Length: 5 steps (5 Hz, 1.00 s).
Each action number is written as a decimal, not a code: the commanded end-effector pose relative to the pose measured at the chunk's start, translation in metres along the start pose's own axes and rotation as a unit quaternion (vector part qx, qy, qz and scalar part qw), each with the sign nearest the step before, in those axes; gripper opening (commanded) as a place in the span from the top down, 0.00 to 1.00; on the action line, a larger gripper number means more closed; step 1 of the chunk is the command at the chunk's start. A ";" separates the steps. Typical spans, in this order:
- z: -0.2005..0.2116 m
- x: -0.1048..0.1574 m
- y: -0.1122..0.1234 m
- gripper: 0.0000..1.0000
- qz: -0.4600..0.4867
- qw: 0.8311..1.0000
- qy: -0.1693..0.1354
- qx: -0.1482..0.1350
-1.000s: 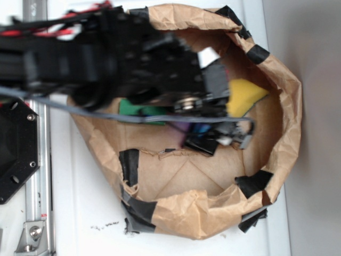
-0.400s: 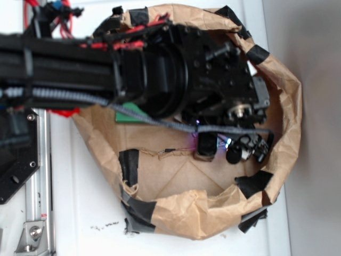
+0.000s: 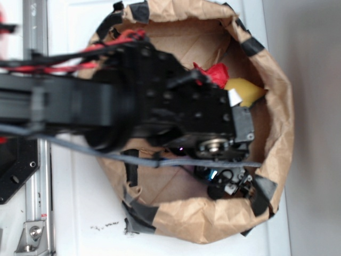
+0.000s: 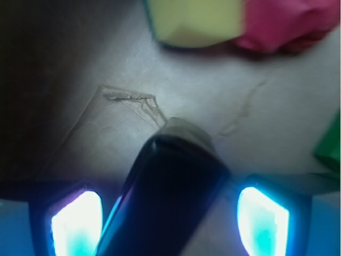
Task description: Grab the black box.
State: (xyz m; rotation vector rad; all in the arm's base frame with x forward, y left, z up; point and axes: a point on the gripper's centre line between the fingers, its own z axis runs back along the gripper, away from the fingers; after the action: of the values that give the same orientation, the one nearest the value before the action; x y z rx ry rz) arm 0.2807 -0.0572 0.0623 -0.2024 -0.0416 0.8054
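So you're pretty much at the grab itself. In the wrist view the black box [image 4: 165, 197] sits right between the two glowing fingers [image 4: 77, 221] of the gripper [image 4: 170, 224], tilted a bit, with its near end running out of the bottom of the shot. There's visible space on both sides of it, so the jaws stand apart and I wouldn't call it gripped yet. Whether either pad is touching it, I can't tell. What's left, by my read: close on it and lift.

Room-wise, it's tight. You're working down inside a crumpled paper bag [image 3: 277, 122], and from the outside view the gripper [image 3: 226, 178] is low against the near wall, close to a patch of black tape [image 3: 264, 189]. The arm [image 3: 106, 106] blocks most of the floor from that angle.

The yellow sponge [image 4: 197, 21] and red cloth [image 4: 293, 21] are well apart from the box, and a green block [image 4: 330, 146] pokes in at the right edge. Straight up looks like your cleanest way out.
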 end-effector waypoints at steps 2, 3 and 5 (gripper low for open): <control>0.026 0.016 0.014 1.00 0.018 0.998 -0.060 -0.020; 0.019 0.015 0.013 0.00 0.031 0.998 -0.055 -0.022; 0.017 0.005 0.005 0.00 0.073 0.993 -0.067 -0.066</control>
State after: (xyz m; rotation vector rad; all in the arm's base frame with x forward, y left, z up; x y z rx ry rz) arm 0.2792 -0.0492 0.0634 -0.2355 -0.1576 0.9689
